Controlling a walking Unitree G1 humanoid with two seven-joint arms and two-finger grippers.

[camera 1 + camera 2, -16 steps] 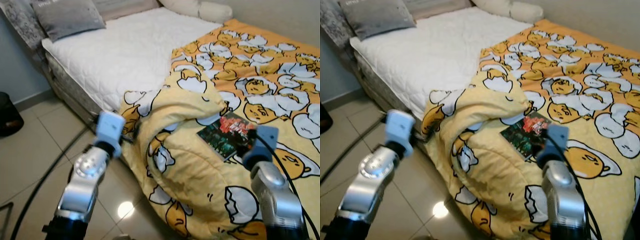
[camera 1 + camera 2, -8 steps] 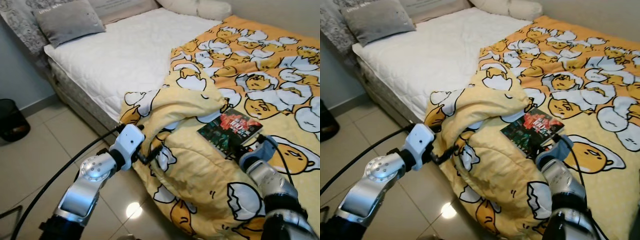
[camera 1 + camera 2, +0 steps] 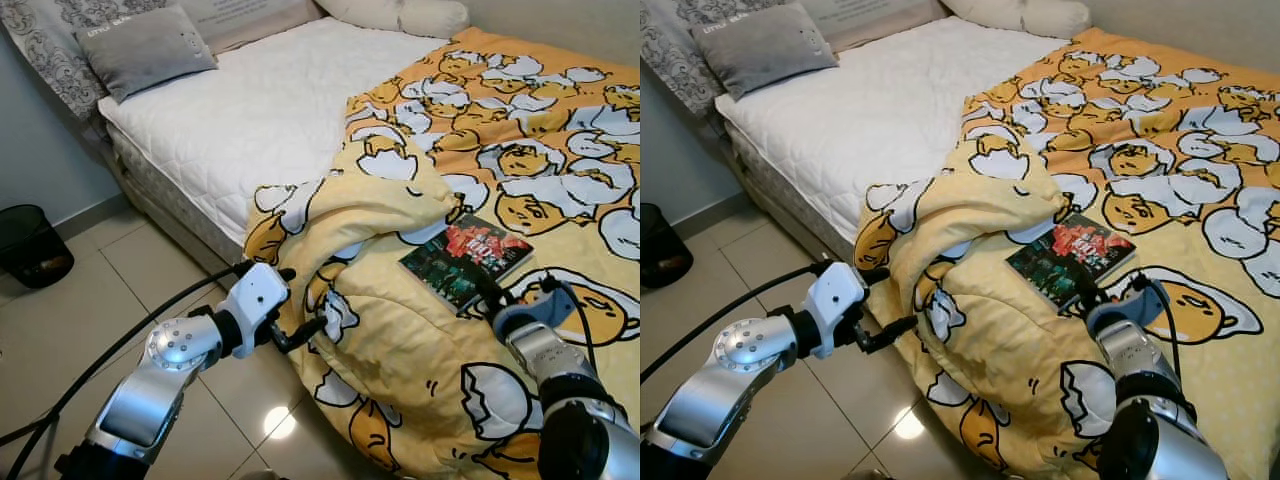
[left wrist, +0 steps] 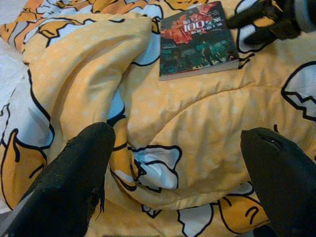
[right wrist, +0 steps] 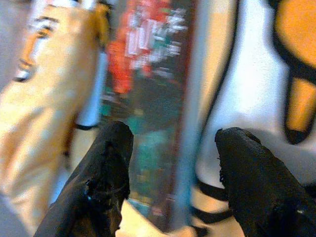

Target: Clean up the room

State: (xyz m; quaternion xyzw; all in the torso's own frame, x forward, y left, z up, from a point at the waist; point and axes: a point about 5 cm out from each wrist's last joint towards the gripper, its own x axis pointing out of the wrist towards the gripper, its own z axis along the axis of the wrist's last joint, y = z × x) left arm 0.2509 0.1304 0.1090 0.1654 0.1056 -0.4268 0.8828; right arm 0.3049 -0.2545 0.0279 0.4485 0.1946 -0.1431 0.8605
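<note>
One book (image 3: 464, 260) lies beside bunched duvet (image 3: 380, 200).

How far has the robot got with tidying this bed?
Little looks done: the blanket lies bunched at the bed's edge, leaving the mattress bare. In hand: the right gripper, open, is at the near edge of the book on the blanket; the left gripper, open, is beside the blanket's hanging fold. Left: lifting the book, spreading the blanket.

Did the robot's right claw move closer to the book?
Yes. The right claw has come down beside the book on the egg-print duvet, fingers open at its near edge.
</note>
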